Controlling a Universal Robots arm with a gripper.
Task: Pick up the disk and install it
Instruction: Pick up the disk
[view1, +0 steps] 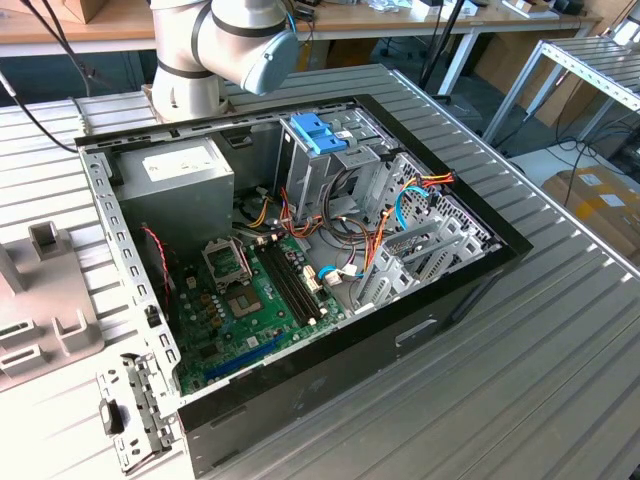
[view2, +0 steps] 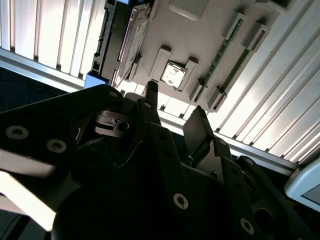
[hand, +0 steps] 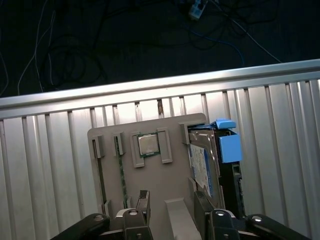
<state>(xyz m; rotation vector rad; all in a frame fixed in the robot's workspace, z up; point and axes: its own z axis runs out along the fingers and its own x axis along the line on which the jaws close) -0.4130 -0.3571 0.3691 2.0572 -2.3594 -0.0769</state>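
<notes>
The gripper (hand: 171, 201) hangs over the grey holder plate (hand: 160, 177), jaws spread and empty. The disk (hand: 204, 167) stands on edge in a slot at the plate's side edge. Descending off-line, a finger (hand: 143, 202) could land on its blue rail (hand: 227, 147) instead of straddling the body, tipping or jamming it.

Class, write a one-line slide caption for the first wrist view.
Open gripper above a grey holder on the slatted table; the blue-railed disk sits on edge in the holder.

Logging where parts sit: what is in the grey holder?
A processor chip, two thin green boards on edge, and the disk, standing in a side slot. One of the gripper's jaws partly covers the disk's near end.
</notes>
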